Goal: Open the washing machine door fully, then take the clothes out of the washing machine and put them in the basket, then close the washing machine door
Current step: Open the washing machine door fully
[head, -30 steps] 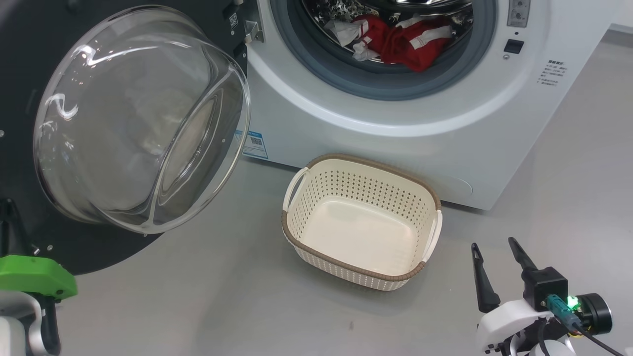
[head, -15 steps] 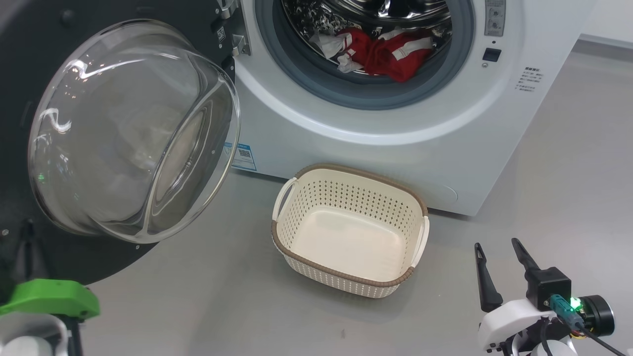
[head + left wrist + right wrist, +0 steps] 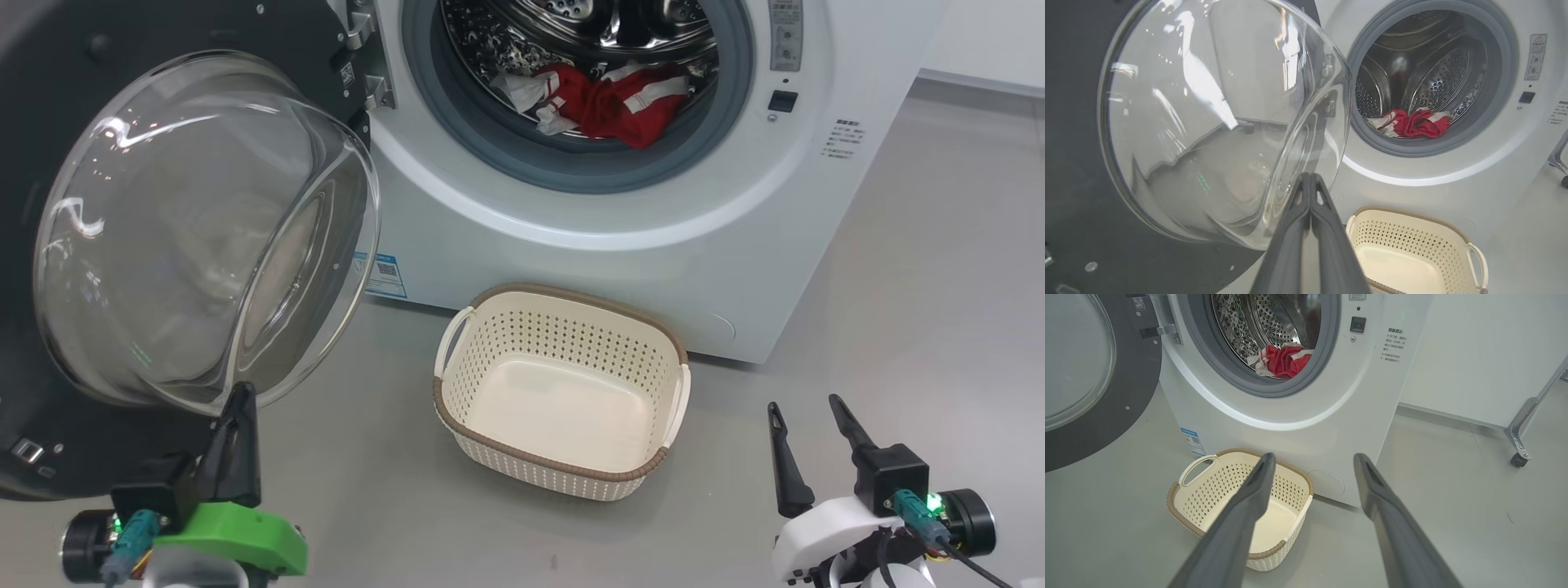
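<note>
While washing machine door [image 3: 204,237] stands swung open left of washing machine [image 3: 571,269], clothes [image 3: 612,106] lie inside its opening; basket [image 3: 563,335] sits on floor [image 3: 367,490] just before machine; left gripper [image 3: 241,394] pinched together, gripping nothing, near door glass; right gripper [image 3: 803,404] spread wide, right of basket.

Round glossy black door with bulging clear glass bowl [image 3: 204,229] hangs open, left side. Red-and-white clothes [image 3: 608,102] inside white front-loading washing machine [image 3: 571,261]. Cream perforated plastic basket [image 3: 563,294] on grey floor [image 3: 367,506] just before it. Left end effector [image 3: 237,425] fingers together near the glass; right end effector [image 3: 802,403] fingers apart.
</note>
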Tool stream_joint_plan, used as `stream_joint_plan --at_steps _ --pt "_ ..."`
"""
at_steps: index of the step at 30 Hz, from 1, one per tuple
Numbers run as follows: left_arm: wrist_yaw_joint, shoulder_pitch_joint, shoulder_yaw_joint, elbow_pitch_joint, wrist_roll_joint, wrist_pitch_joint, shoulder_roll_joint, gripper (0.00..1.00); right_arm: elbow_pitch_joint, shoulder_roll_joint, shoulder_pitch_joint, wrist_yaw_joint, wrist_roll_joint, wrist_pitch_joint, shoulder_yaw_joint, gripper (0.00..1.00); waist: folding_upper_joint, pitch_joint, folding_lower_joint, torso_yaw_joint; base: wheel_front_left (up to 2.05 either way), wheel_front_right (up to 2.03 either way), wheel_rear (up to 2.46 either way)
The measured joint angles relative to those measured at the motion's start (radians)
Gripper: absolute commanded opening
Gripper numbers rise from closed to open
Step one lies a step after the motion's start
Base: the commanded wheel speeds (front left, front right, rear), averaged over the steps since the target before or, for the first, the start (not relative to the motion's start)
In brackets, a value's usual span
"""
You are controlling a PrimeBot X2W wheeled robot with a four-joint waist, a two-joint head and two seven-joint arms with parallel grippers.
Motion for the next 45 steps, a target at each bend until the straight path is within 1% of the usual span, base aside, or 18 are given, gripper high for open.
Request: stream_joint_plan --at_steps 8,10,11,12,13,14,15,22,29,34,45 --pt "-0.011 0.005 -0.047 -0.036 0.011 0.018 -0.01 0.01 -0.003 0.009 -0.001 0.0 0.0 0.0 0.02 1.0 0.0 -0.002 0.0 -0.043 0.0 0.0 0.0" --pt "-0.012 0.014 -0.062 -0.041 0.011 0.026 -0.012 0.18 -0.003 0.01 -0.001 0.0 0.0 0.0 0.02 1.0 0.0 -0.003 0.0 -0.058 0.0 0.0 0.0" --pt "-0.012 0.019 -0.068 -0.042 0.011 0.027 -0.015 0.33 -0.003 0.01 -0.001 0.0 0.0 0.0 0.02 1.0 0.0 -0.003 0.0 -0.066 0.0 0.0 0.0" --pt "-0.012 0.024 -0.072 -0.042 0.012 0.033 -0.017 0.45 -0.003 0.01 -0.001 0.0 0.0 0.0 0.02 1.0 0.0 -0.004 0.0 -0.075 0.0 0.0 0.0" --pt "-0.012 0.027 -0.075 -0.043 0.012 0.033 -0.017 0.73 -0.003 0.01 -0.001 0.0 0.0 -0.002 0.019 1.0 0.0 -0.005 0.0 -0.083 0.0 0.0 0.0" --pt "-0.011 0.03 -0.076 -0.044 0.012 0.033 -0.018 0.9 -0.003 0.011 -0.002 0.0 0.0 -0.002 0.02 1.0 0.0 -0.006 0.0 -0.093 0.0 0.0 0.0" --pt "-0.011 0.031 -0.077 -0.049 0.013 0.033 -0.018 1.0 -0.003 0.011 -0.002 0.0 0.0 -0.002 0.019 1.0 0.0 -0.007 0.0 -0.102 0.0 0.0 0.0" --pt "0.008 0.04 -0.084 -0.059 0.02 0.034 -0.022 1.0 -0.004 0.019 -0.002 0.0 0.0 -0.006 0.019 1.0 0.0 -0.016 0.0 -0.167 0.0 0.0 0.0" --pt "0.033 0.065 -0.06 -0.052 0.022 0.043 -0.023 1.0 -0.016 0.023 -0.001 0.0 0.003 -0.01 0.012 1.0 0.0 -0.023 0.0 -0.234 0.0 0.0 0.0" --pt "0.042 0.08 -0.058 -0.041 0.029 0.052 -0.023 1.0 -0.018 0.022 0.002 0.0 0.003 -0.011 0.002 1.0 0.0 -0.032 0.0 -0.275 0.0 0.0 0.0" --pt "0.05 0.106 -0.057 -0.036 0.039 0.066 -0.023 1.0 -0.032 0.022 0.043 0.0 0.013 -0.015 -0.016 1.0 0.0 -0.065 0.0 -0.314 0.0 0.0 0.0"
